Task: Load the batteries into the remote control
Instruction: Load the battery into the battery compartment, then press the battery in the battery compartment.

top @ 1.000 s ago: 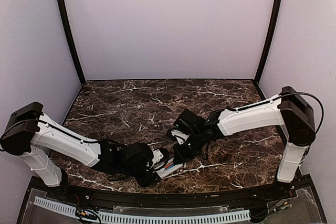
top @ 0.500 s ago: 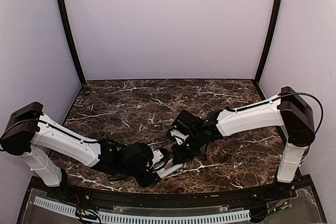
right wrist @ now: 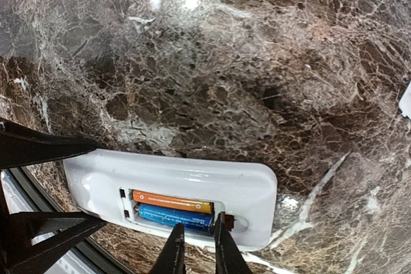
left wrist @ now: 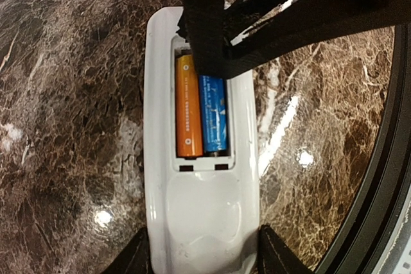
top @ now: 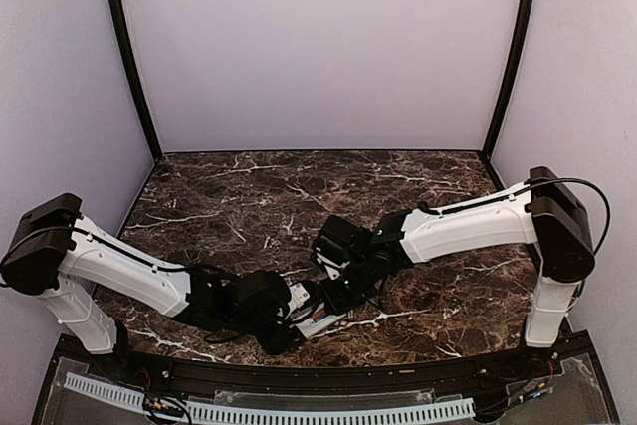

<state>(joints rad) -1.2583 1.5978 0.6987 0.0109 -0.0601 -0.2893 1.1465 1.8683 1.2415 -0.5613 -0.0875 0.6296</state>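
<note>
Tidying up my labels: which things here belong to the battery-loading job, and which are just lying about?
Job in hand:
remote control; orange battery and blue battery in its open bay; left end effector gripping it; right end effector at the bay.

Lying about:
white piece, too cropped to identify; slotted strip by the bases.

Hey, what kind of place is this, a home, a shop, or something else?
Most likely a robot test booth: a left arm and a right arm bolted at the near edge of a marble-patterned table, plain lilac walls closing it in, and a slotted cable duct along the front.
</note>
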